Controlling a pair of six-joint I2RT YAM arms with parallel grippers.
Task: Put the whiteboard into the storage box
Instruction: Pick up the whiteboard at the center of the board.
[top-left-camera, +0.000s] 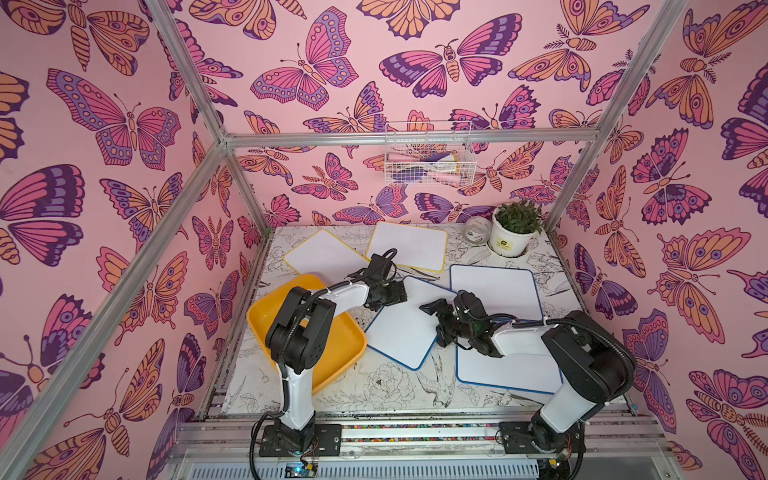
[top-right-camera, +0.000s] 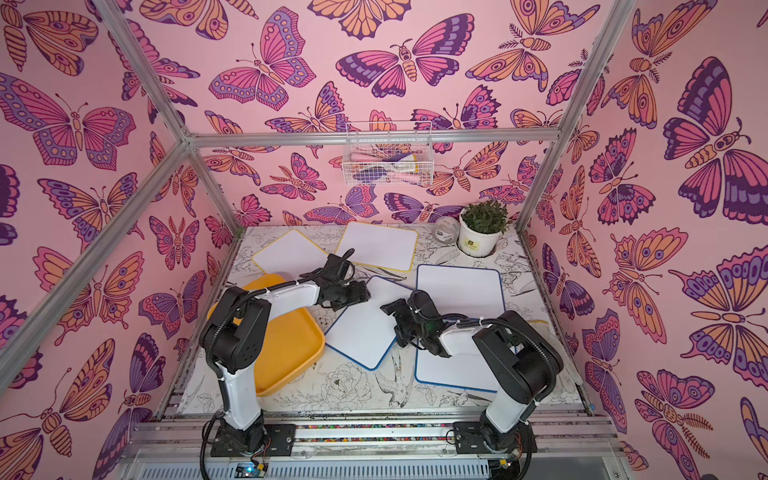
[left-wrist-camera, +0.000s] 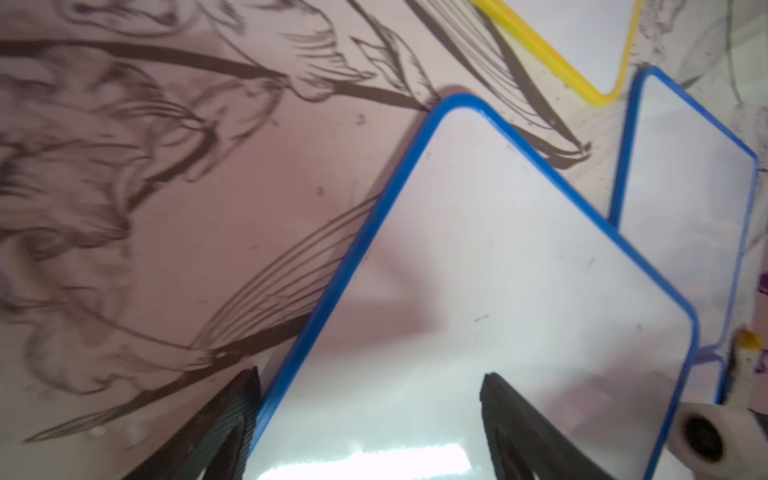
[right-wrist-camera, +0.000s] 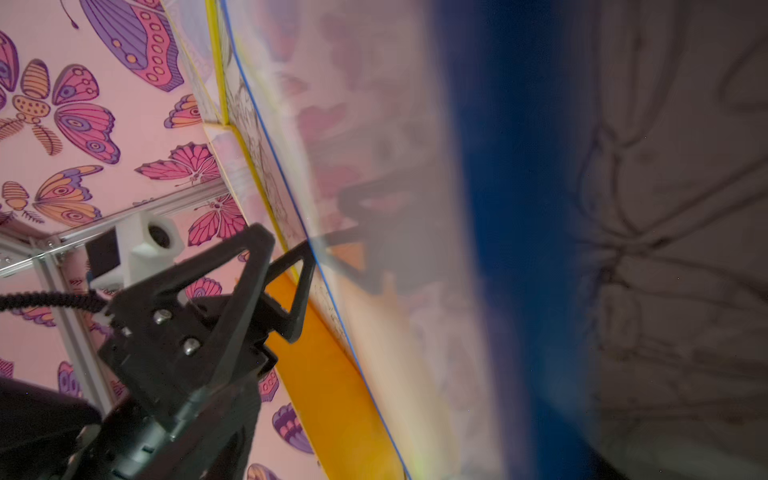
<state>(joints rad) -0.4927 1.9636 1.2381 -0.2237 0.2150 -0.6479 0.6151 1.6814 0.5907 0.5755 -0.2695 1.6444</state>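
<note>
Your left pincer (left-wrist-camera: 370, 376) and right pincer (top-left-camera: 432, 326) are both wide open, holding nothing. The small blue whiteboard (top-left-camera: 405, 328) lies in the middle of the table (top-left-camera: 374, 395), between them, just beside the storage box (top-left-camera: 347, 338).

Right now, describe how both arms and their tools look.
The left arm and right arm each have glossy white link shells, black joint housings and a black base plate. A black corrugated cable hose loops along each, fastened with white ties. The left tool and right tool are black, with triangular open-frame fingers.
</note>
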